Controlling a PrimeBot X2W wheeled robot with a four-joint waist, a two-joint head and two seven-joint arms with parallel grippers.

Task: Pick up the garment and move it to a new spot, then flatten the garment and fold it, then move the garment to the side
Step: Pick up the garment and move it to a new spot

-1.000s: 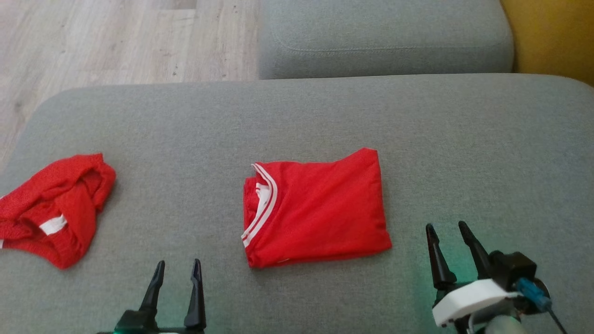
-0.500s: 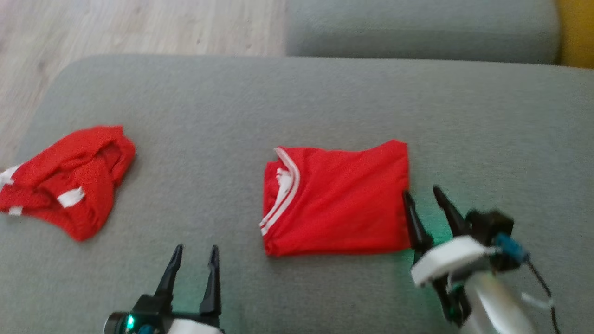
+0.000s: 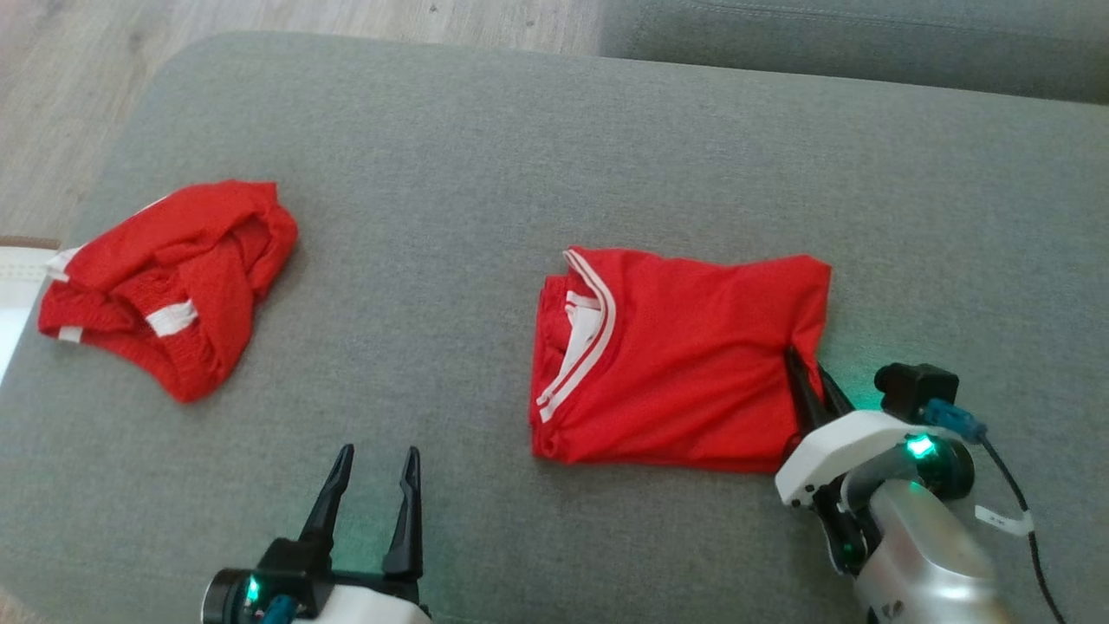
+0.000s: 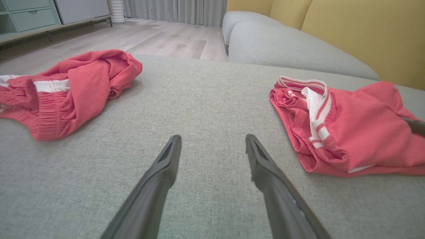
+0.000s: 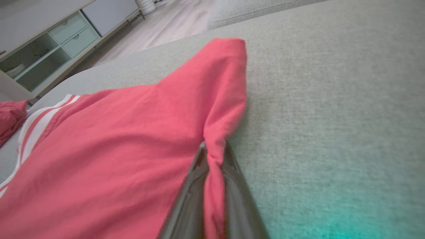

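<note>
Grey sofa seat, seen from the robot's head, carries a folded red shirt with a white-striped collar right of centre. A crumpled red garment lies well apart from it near the seat's left edge, close to the wooden floor.

The right gripper has its two dark fingers pinched together on the shirt's right-hand edge, about halfway along it. The right wrist view shows a ridge of red cloth squeezed between them, with the shirt's far corner lying on the cushion beyond the tips.

A second ago that gripper stood spread wide over bare cushion, below and to the right of the shirt. Half a second ago its tips had reached the edge, still parted. The edge, then straight, is now drawn into a pucker at the pinch.

The left gripper is as it was. Its fingers are parted and hold nothing, and it sits low over bare fabric between the two garments.

The head camera has swung since the earlier frames, which accounts for both garments sitting elsewhere in the frame.
</note>
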